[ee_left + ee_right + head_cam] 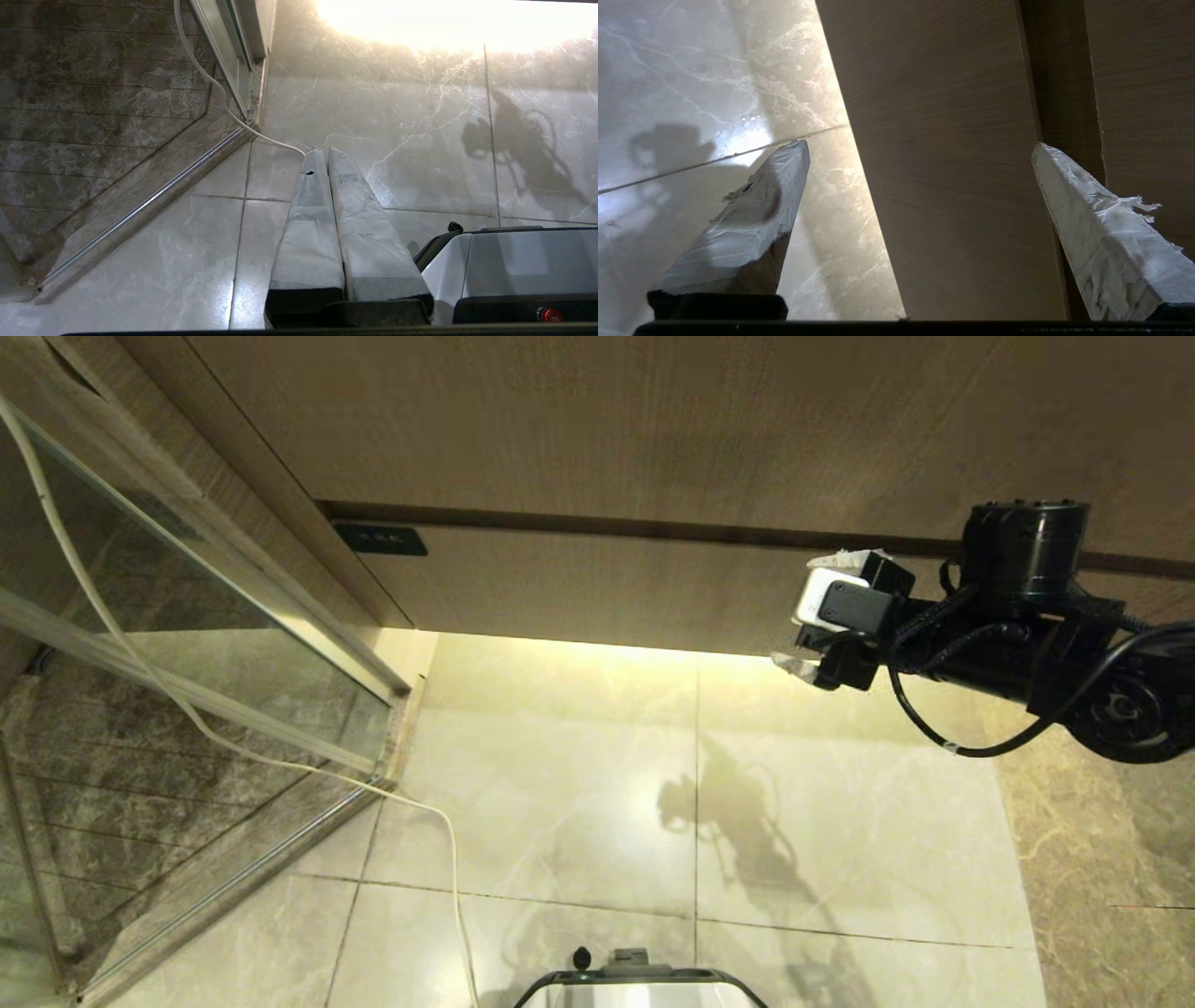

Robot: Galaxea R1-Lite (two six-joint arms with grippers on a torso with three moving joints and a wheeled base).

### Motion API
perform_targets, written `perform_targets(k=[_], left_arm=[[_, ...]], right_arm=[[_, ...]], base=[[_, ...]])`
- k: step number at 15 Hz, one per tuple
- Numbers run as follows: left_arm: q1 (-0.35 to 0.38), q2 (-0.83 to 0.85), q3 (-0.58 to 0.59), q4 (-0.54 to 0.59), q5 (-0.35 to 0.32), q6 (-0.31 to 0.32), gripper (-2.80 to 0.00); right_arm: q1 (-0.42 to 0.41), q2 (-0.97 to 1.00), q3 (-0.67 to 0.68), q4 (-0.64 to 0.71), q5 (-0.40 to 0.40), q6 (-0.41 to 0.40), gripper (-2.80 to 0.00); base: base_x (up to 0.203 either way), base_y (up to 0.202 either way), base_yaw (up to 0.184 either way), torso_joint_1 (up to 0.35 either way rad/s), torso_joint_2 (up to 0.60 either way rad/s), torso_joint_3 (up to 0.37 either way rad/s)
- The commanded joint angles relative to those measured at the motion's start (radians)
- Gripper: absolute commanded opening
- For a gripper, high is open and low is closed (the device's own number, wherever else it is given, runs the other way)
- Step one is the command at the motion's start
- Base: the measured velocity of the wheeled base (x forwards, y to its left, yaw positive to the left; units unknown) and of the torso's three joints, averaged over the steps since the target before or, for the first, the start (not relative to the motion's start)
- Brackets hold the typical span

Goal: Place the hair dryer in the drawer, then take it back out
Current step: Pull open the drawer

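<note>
The wide light wood-grain drawer with a flat handleless front and a small black label was seen closed, flush beneath the taller plain wood-grain panel and above the glossy cream marble floor tiles. The right gripper was held in front of the drawer's right part, its tape-wrapped fingers spread wide apart with nothing between them, one toward the drawer's top edge and one toward its lower edge; contact with the front could not be judged. The left gripper was pointed at the floor below the drawer, its padded fingers pressed together and empty. The hair dryer was not visible in any view, so its place could not be told
</note>
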Motion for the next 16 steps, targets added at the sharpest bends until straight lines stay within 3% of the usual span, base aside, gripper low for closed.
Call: perform_targets(k=[1, 16], left_arm=[[0.0, 0.0, 0.002, 0.0, 0.0, 0.0, -2.8], [0.0, 0.0, 0.001, 0.0, 0.0, 0.0, -2.8]], right_arm=[[-0.01, 0.057, -0.054, -0.006, 0.001, -0.007, 0.0], [-0.051, 0.197, -0.178, -0.104, 0.037, -0.021, 0.0]], base=[[0.0, 0.0, 0.0, 0.0, 0.0, 0.0], [0.0, 0.0, 0.0, 0.0, 0.0, 0.0]])
